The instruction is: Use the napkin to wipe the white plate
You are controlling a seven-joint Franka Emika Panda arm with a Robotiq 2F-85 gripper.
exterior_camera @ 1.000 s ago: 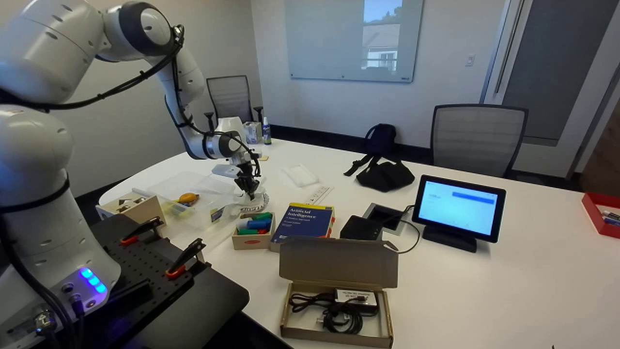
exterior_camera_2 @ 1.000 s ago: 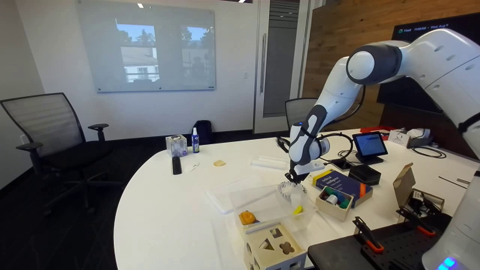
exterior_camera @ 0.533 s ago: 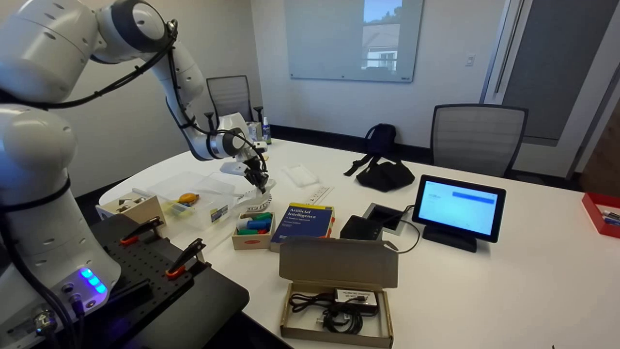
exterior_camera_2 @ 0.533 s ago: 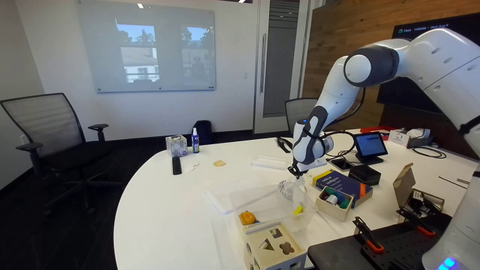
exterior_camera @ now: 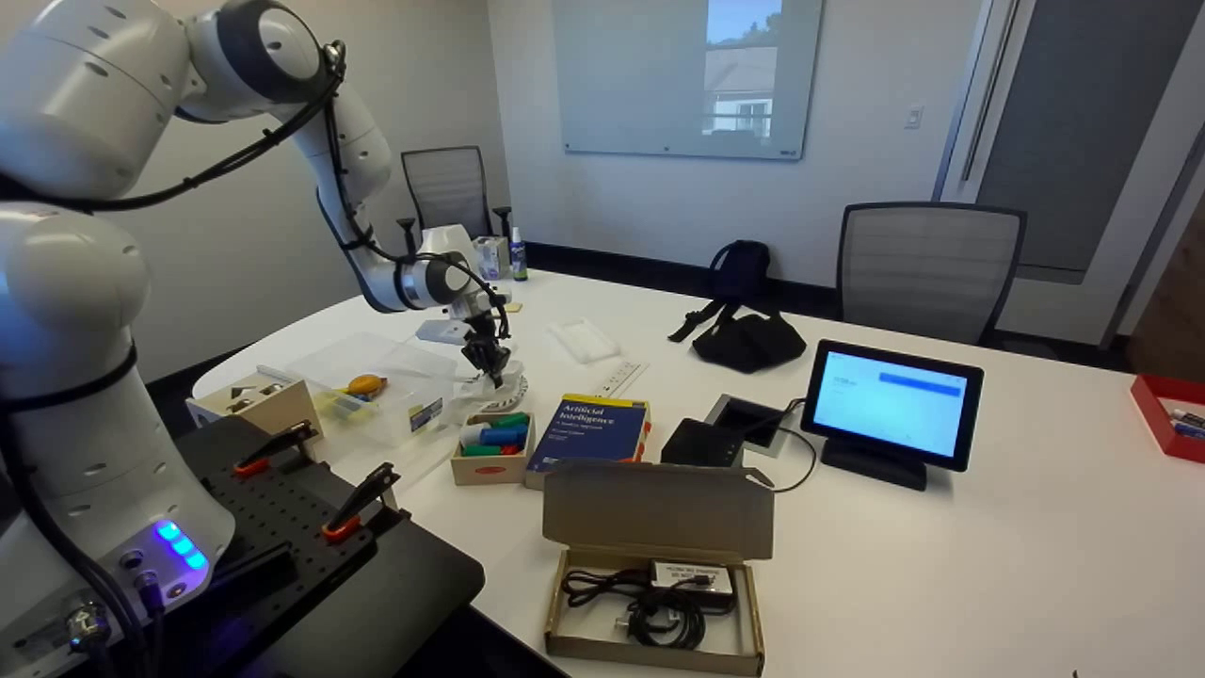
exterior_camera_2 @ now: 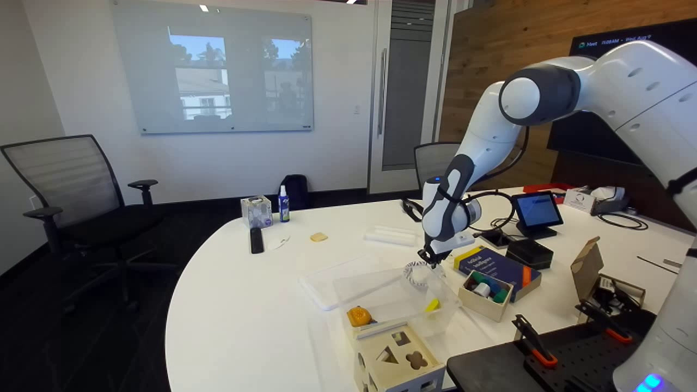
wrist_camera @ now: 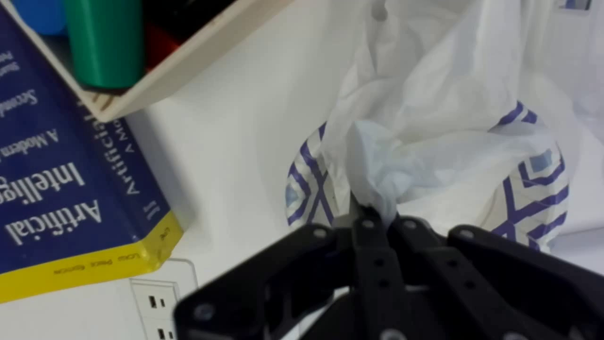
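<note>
Hung with a glass whiteboard [exterior_camera_2: 212,71], reflecting daylight, on a white wall [exterior_camera_2: 344,65] in both exterior views. Lined with wood panelling [exterior_camera_2: 501,38] beside a bar-handled door [exterior_camera_2: 405,98]. Furnished with mesh-backed office chairs [exterior_camera_2: 60,174] near a white table [exterior_camera_2: 228,310]. Floored, probably, in dark carpet [exterior_camera_2: 32,316], dimly lit.

Bent sharply at the elbow [exterior_camera: 278,56], high up, in both exterior views. Angled from there down the white forearm [exterior_camera_2: 487,136] to the wrist [exterior_camera_2: 440,218]. Tilted a little off vertical at the end effector [wrist_camera: 386,218], pointing downward. Pinched together at the tips of the black fingers [wrist_camera: 380,255], seen close in the wrist view. Lit blue low on the base [exterior_camera: 108,513].
</note>
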